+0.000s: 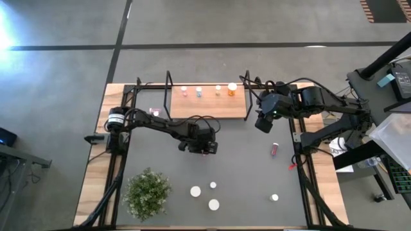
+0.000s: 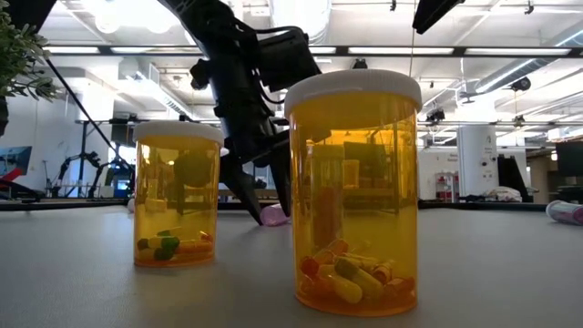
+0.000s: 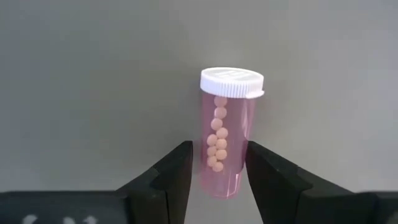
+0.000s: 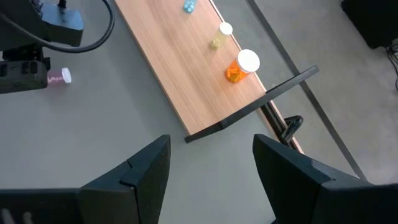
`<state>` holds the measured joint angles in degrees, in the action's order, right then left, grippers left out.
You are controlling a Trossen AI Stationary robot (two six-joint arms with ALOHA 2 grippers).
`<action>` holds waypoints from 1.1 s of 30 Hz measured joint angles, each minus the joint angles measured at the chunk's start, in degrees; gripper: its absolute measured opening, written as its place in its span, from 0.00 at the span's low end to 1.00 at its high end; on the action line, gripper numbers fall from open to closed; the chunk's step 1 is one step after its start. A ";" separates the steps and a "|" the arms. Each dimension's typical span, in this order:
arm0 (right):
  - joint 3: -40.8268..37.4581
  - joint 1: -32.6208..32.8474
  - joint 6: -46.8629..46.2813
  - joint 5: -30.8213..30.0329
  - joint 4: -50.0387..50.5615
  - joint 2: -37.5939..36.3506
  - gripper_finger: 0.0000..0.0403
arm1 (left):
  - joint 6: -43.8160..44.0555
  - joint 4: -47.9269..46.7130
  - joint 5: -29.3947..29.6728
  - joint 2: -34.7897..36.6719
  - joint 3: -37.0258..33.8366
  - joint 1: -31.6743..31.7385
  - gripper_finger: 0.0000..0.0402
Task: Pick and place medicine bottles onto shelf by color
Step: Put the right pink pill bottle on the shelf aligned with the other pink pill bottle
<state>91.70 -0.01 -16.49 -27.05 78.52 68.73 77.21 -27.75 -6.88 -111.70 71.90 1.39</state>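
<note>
A pink medicine bottle [image 3: 227,134] with a white cap lies on its side on the grey mat, mid-table. My left gripper [image 3: 219,146] is down at it [image 1: 207,151] and part open around its body. The wooden shelf [image 1: 209,108] stands at the far edge and carries several small bottles upright, among them an orange one [image 4: 239,67]. My right gripper [image 4: 211,146] hangs open, high above the mat near the shelf's right end [image 1: 263,124], with nothing between its fingers. My left gripper's open fingers stand on either side of the pink bottle's body, in the half away from the cap. The fingers come steeply from above and lie across the bottle. The bottle lies on the mat [image 2: 273,216].
Two orange bottles [image 2: 178,196] [image 2: 353,191] stand upright near the front edge, with two more white-capped ones [image 1: 213,185] [image 1: 275,197] nearby. A pinkish bottle [image 1: 275,149] lies at the right. A potted plant [image 1: 148,192] stands front left. A small pink bottle [image 1: 154,111] sits left of the shelf.
</note>
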 joint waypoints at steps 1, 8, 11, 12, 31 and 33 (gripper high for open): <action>0.00 0.00 0.00 0.00 0.00 0.00 0.54 | -0.20 0.00 0.35 0.04 0.00 -0.04 0.33; 0.00 -0.02 0.02 0.00 0.00 0.00 0.54 | -2.53 0.09 0.90 0.09 -0.02 -0.09 0.33; 0.00 0.00 0.02 0.00 -0.02 0.00 0.54 | -2.97 0.11 0.98 0.04 -0.02 -0.09 0.33; 0.00 -0.02 0.00 0.00 -0.01 0.00 0.54 | -2.99 0.13 1.07 0.04 -0.02 -0.09 0.33; 0.00 0.00 0.02 0.00 -0.02 -0.02 0.54 | 0.47 0.71 2.63 -0.17 1.64 0.11 0.33; 0.00 0.00 0.01 0.00 -0.02 0.00 0.54 | 0.73 0.59 2.79 -0.17 1.64 0.08 0.32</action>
<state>91.70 -0.01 -16.48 -27.05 78.50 68.73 77.94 -27.15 -4.08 -111.87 73.54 1.47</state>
